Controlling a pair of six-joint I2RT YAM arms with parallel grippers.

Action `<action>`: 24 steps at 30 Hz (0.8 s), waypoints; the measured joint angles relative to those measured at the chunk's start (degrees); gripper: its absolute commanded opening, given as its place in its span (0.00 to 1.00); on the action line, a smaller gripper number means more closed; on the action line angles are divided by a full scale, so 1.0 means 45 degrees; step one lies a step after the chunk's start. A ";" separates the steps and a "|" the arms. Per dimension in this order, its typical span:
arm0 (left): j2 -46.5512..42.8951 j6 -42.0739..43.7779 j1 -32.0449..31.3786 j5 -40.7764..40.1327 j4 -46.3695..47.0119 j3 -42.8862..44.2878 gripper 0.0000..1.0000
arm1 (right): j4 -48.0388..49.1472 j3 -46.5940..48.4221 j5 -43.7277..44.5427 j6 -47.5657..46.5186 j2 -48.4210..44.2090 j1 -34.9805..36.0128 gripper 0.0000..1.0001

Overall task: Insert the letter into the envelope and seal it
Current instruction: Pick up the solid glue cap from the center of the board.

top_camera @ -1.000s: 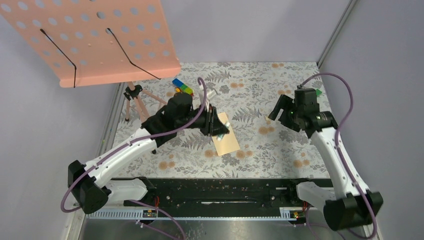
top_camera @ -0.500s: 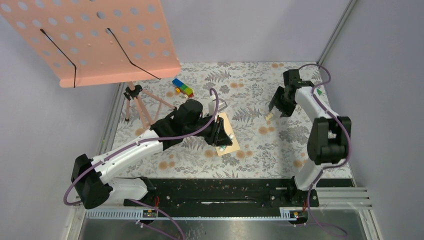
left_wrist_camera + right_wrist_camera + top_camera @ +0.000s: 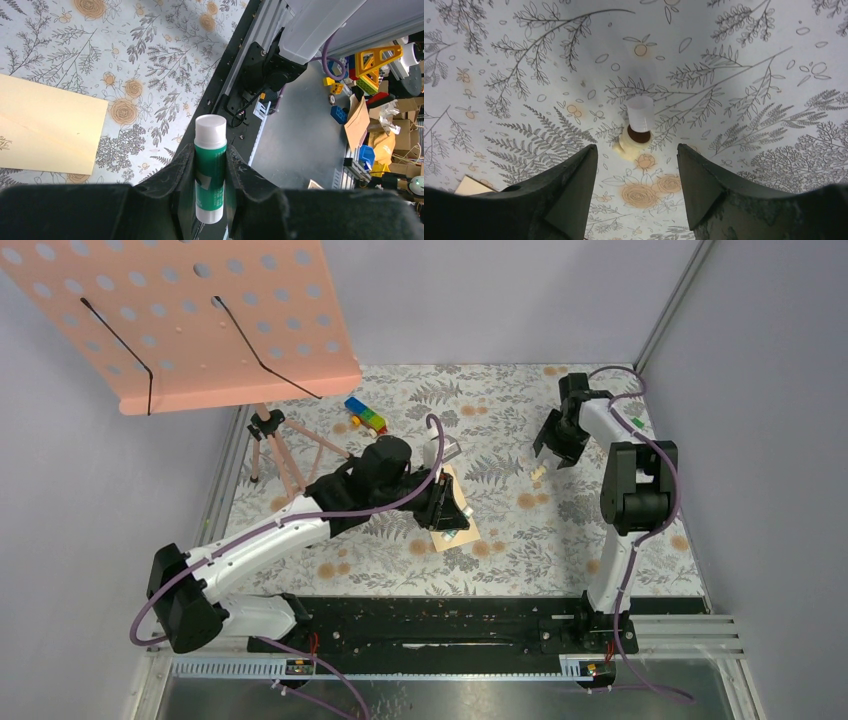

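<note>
Left gripper [image 3: 210,165] nearer now; envelope [image 3: 45,125] beside fingers [image 3: 175,180]

Surface finish check: paper, plastic, metal.
Envelope [image 3: 45,120]: matt tan paper, smooth, one crease. Glue stick [image 3: 210,172]: glossy green plastic body, satin white cap. Left gripper [image 3: 210,152] jaws: matt black plastic, faintly grainy. Table cover [image 3: 520,530]: matt floral print. Front rail [image 3: 440,625]: black metal. Pegboard [image 3: 200,320]: smooth matt pink panel.
</note>
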 measured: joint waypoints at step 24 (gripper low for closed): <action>0.0554 0.0398 0.0000 0.0000 -0.0505 0.0743 0.00 | -0.0971 0.1880 -0.0204 0.0010 0.1855 -0.0010 0.50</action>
